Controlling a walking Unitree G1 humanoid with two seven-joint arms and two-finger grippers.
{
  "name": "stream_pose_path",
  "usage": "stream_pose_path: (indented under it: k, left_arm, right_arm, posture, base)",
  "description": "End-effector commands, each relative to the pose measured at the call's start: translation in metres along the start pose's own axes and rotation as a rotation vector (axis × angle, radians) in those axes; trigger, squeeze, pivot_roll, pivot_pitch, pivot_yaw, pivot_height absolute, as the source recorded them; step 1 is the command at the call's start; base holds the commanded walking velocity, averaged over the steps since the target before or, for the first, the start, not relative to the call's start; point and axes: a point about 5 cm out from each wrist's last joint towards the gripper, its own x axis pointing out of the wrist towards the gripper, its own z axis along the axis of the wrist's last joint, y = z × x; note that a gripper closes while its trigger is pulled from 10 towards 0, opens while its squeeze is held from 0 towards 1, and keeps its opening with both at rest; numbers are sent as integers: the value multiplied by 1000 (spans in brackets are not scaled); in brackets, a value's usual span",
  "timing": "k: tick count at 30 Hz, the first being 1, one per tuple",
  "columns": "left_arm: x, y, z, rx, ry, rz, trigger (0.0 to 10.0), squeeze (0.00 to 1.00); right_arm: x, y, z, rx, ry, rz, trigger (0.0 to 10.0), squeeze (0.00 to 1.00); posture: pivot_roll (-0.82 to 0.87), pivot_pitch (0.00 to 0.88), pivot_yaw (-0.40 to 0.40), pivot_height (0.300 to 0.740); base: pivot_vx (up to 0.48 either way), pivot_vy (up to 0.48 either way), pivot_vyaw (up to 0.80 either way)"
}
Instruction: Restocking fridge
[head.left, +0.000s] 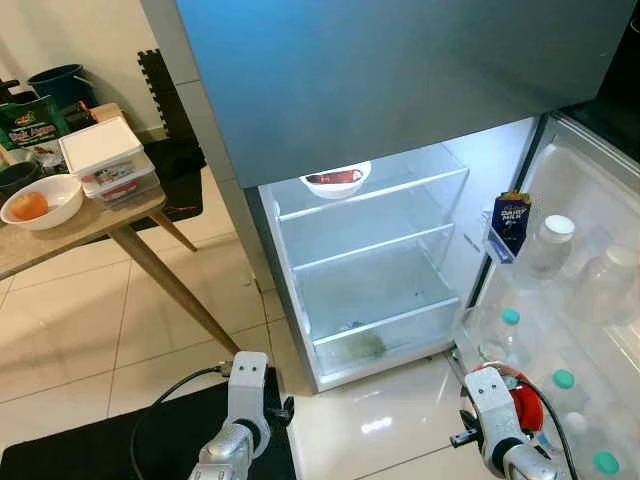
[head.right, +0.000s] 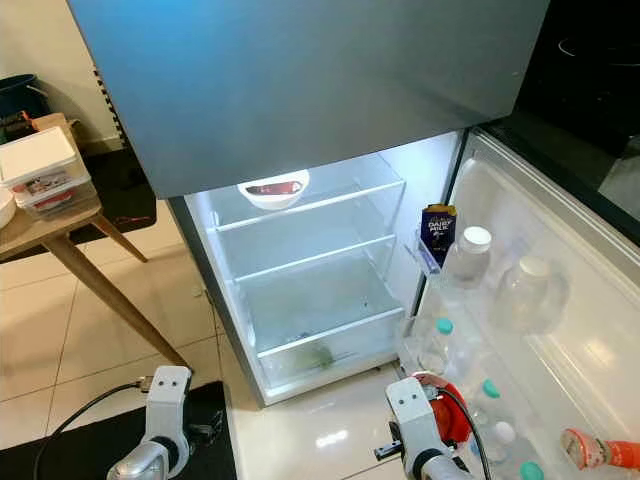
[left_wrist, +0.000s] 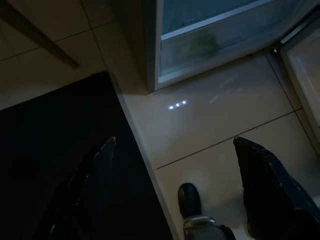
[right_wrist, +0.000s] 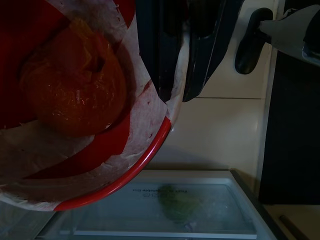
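Pinching the tilted red bowl's rim, right gripper fingers closed; left gripper spread empty.

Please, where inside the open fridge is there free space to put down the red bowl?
The middle glass shelf is bare, and so is the shelf above the crisper drawer. The top shelf has room right of the white bowl. The door racks are crowded with bottles.

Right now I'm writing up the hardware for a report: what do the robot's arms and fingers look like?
Both arms are silver-grey metal with boxy, rounded wrist housings. The left arm trails a thin black cable that loops over the dark mat, and the right arm has a black cable curving beside it and a small black fitting on its side. The left gripper has two long, tapering, glossy black fingers.
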Motion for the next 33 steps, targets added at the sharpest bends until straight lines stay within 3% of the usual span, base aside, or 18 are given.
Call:
stream_pose_path:
  k: [1, 33]
  left_arm:
    - [-1, -3, -9, -10, 31, 3, 10000, 0]
    - [1, -3, -9, -2, 50, -3, 10000, 0]
  right_arm:
    - [2, 2, 4, 6, -14, 1, 10000, 0]
    - [0, 2, 1, 36, -10, -12, 10000, 0]
  posture:
    - [-77, 106, 80, 740]
    - [-77, 121, 97, 740]
  base:
    - [0, 0, 0]
    - [0, 0, 0]
